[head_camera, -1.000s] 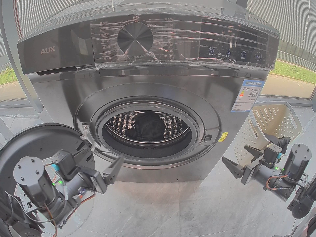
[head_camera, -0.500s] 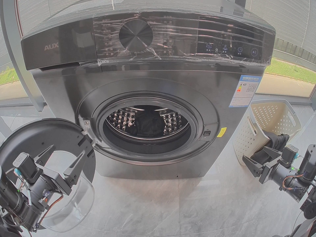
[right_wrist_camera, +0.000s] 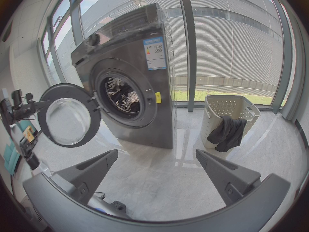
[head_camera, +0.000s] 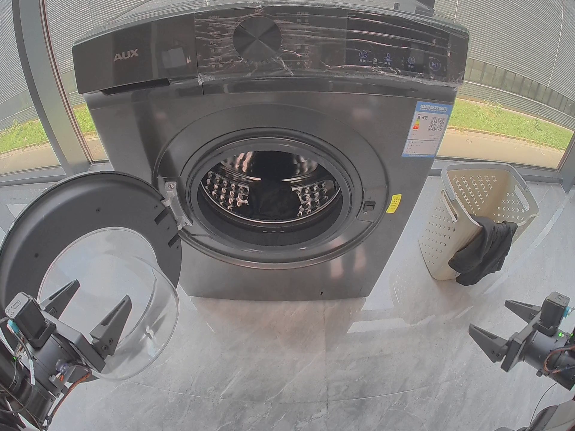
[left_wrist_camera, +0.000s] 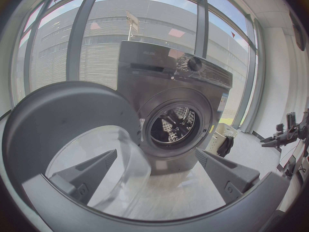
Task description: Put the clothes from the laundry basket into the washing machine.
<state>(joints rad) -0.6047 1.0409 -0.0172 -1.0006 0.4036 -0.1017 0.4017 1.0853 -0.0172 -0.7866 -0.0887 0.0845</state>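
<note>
The grey washing machine (head_camera: 269,109) stands with its round door (head_camera: 90,228) swung open to the left. Inside the drum lies a dark garment (head_camera: 272,202). To the machine's right stands the cream laundry basket (head_camera: 509,193), with a black garment (head_camera: 482,252) draped over its front rim. My left gripper (head_camera: 100,291) hangs open and empty low in front of the door. My right gripper (head_camera: 490,315) is open and empty over the floor, below and apart from the basket. The right wrist view has the basket (right_wrist_camera: 225,108) and the black garment (right_wrist_camera: 228,132) beyond the open fingers.
Pale tiled floor (head_camera: 311,360) spreads in front of the machine. Window frames and glass stand behind it. The open door's clear bowl (left_wrist_camera: 106,165) sits close to my left gripper (left_wrist_camera: 154,152).
The whole head view has pulled back, so the machine looks farther and smaller. Both grippers have drawn back away from the machine and the basket, and stay open.
</note>
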